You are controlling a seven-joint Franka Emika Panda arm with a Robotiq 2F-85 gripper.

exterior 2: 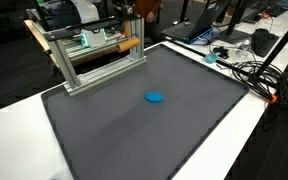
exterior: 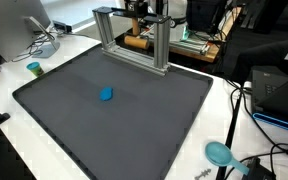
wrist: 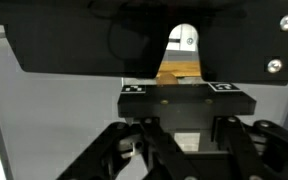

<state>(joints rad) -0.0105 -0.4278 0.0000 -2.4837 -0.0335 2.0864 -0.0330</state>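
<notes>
My gripper (wrist: 184,118) sits high at the back, over the metal frame (exterior: 134,40) that stands on the far edge of the dark mat (exterior: 114,120); it also shows above the frame (exterior 2: 94,55). In the wrist view its black linkages rise to a black block (wrist: 184,100) carrying two square markers, and the jaws are shut on it, fingertips hidden behind it. A wooden rod (wrist: 179,70) shows just beyond the block and hangs inside the frame (exterior 2: 119,47). A small blue object (exterior: 106,95) lies alone mid-mat (exterior 2: 155,98), far from the gripper.
A teal cup (exterior: 34,68) and a white monitor (exterior: 34,25) stand off one side of the mat. A teal round dish (exterior: 219,153), cables (exterior 2: 246,70) and a black box (exterior: 279,90) crowd the opposite side. Clutter lies behind the frame.
</notes>
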